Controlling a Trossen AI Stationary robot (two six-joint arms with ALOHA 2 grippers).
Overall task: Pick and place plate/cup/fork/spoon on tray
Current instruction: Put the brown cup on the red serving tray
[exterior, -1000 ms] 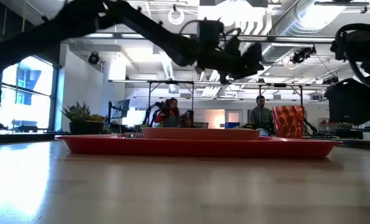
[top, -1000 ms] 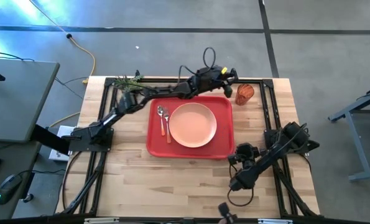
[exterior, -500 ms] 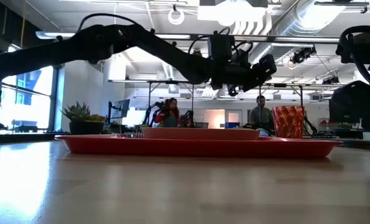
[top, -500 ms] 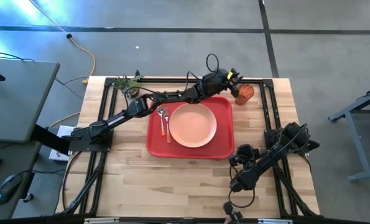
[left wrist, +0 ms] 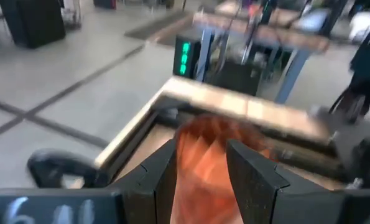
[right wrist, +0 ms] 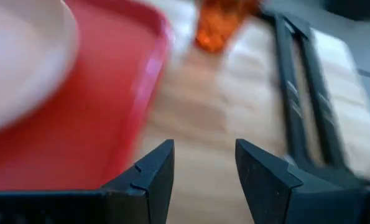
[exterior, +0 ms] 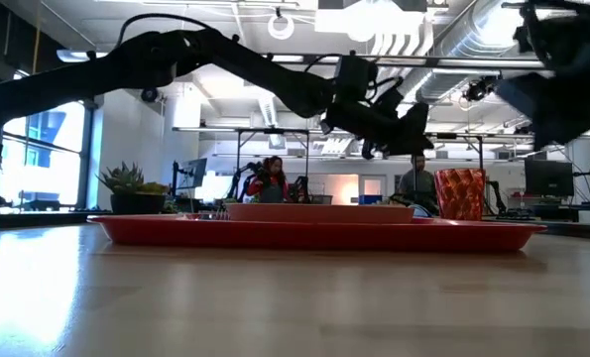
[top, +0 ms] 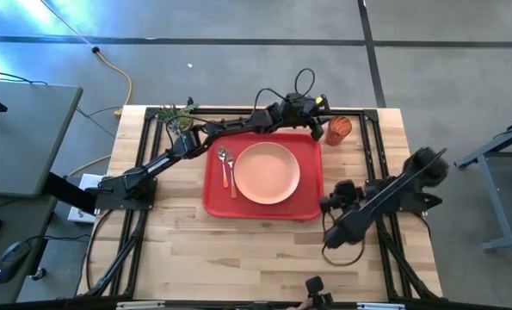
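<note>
The right gripper (top: 328, 231) is being held over the bare wood of the table (top: 238, 250), near the front right corner of the tray (top: 214, 196). Its fingers (right wrist: 152, 172) are being kept apart, with nothing between them. The red tray is lying in the middle of the table. The plate (top: 267, 172) is sitting on it, and the spoon (top: 222, 158) and the fork (top: 231, 176) are lying side by side on the tray, just left of the plate. Farther back, the left gripper (top: 317, 122) is being held out past the tray's far right corner. Its fingers (left wrist: 155, 176) are being kept apart, and the cup (top: 339, 128) is seen between them. The cup is standing on the table, just off the tray. A small plant (top: 176, 113) is sitting at the far left.
</note>
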